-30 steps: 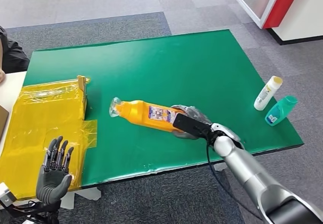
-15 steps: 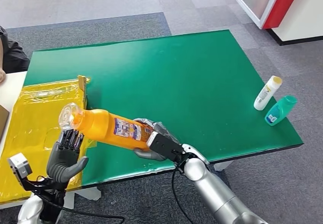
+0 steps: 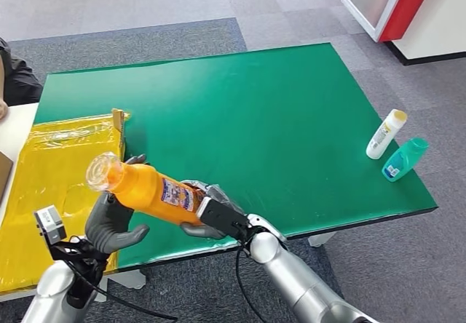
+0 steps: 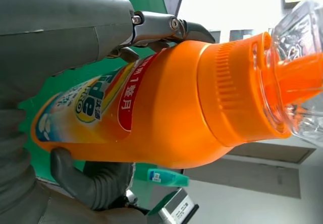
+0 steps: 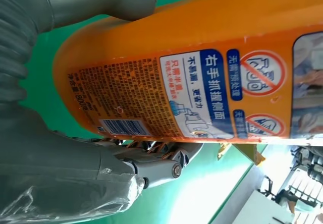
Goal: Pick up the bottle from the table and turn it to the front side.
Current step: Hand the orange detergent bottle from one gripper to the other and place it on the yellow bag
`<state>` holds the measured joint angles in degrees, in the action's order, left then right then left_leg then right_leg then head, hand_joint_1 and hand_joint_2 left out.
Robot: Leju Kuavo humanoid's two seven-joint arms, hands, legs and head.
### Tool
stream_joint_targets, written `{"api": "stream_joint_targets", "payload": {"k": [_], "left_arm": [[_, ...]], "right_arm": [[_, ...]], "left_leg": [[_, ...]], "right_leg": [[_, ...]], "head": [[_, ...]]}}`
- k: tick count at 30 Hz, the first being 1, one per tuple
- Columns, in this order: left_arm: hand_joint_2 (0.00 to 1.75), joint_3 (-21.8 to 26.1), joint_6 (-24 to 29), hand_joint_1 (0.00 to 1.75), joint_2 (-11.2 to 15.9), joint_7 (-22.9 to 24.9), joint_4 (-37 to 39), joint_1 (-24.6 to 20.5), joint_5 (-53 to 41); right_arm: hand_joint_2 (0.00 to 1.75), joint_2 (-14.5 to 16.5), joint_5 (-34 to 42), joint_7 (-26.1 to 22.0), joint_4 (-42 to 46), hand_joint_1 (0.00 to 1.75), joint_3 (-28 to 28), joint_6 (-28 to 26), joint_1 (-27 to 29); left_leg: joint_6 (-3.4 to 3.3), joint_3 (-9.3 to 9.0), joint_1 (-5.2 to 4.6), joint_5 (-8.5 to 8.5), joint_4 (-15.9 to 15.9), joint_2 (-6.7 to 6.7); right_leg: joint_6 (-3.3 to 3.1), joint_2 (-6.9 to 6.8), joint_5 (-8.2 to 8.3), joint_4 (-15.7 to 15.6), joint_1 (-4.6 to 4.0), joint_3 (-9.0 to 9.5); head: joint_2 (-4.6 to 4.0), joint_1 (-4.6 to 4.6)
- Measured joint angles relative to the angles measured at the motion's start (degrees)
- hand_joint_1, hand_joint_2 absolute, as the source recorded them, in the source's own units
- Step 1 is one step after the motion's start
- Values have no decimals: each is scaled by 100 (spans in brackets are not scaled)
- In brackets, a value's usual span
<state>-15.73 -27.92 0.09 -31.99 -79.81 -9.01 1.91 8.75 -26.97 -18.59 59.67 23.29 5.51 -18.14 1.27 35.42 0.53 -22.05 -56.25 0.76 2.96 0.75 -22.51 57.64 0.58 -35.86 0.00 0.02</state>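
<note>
At the far left a person's dark sleeve (image 3: 14,76) sits beyond the desk (image 3: 285,105) corner. Next, yellow plastic sheeting (image 3: 49,170) covers the desk's left end, a small cardboard flap (image 3: 118,130) standing at its right edge. My left robot hand (image 3: 113,217) is raised over the desk's near edge, fingers reaching out behind the bottle (image 3: 148,188) near its orange shoulder, not yet closed on it. The bottle hangs in the air, lying nearly level, its clear cap (image 3: 99,170) pointing left over the sheeting, its back label with the barcode facing my right wrist camera. My right robot hand (image 3: 211,210) grips the bottle's base end, thumb on one side and fingers on the other, just above the near edge. To the right the green top lies open out to the far right edge, where a white bottle (image 3: 386,134) and a teal bottle (image 3: 405,158) stand side by side, well apart from my hands.
</note>
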Motion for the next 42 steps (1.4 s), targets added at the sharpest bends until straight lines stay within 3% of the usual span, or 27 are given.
{"api": "stream_joint_targets", "payload": {"k": [4, 16, 20, 25, 33, 38, 42], "left_arm": [[175, -69, 9, 175, 53, -46, -13, -5, 42], [175, -73, 289, 175, 88, 45, -95, -11, -38], [175, -73, 376, 175, 87, 91, -132, -6, -120], [175, -92, 745, 175, 87, 257, -290, 3, -638], [175, -308, 1997, 175, 168, 915, -1107, -153, -2784], [175, -417, 2271, 175, 372, 1245, -1425, -443, -3640], [175, -523, 2149, 175, 689, 1683, -1494, -791, -4102]], "right_arm": [[175, 28, -10, -15, -91, 175, 45, -21, -10], [175, 40, -48, -22, -190, 175, 118, -46, 20], [175, 40, -54, -20, -198, 2, 120, -49, 24], [175, 40, -58, 5, -189, 0, 100, -106, 50], [175, 9, -69, 79, 128, 0, -248, -170, 333], [175, -4, -92, 83, 281, 0, -469, -169, 453], [175, -17, -98, 83, 374, 0, -600, -162, 523]], "left_leg": [[0, 0, 0, 0, 0, 0], [0, 0, 0, 0, 0, 0], [0, 0, 0, 0, 0, 0], [0, 0, 0, 0, 0, -1], [0, 0, 0, 0, 0, 0], [2, -1, 0, 2, 0, -1], [5, -1, 0, 5, 0, -1]], "right_leg": [[0, 0, 0, 0, 0, 0], [0, 0, 0, 0, 0, 0], [0, 0, 0, 0, 0, 0], [0, 0, 0, 0, 0, -2], [0, 0, 0, -1, 0, -3], [-3, 1, 2, 0, -1, -4], [-7, 1, 5, 0, -2, -5]], "head": [[0, 0], [0, -1], [0, 0], [0, 0], [0, -1], [0, 0], [0, -1]]}}
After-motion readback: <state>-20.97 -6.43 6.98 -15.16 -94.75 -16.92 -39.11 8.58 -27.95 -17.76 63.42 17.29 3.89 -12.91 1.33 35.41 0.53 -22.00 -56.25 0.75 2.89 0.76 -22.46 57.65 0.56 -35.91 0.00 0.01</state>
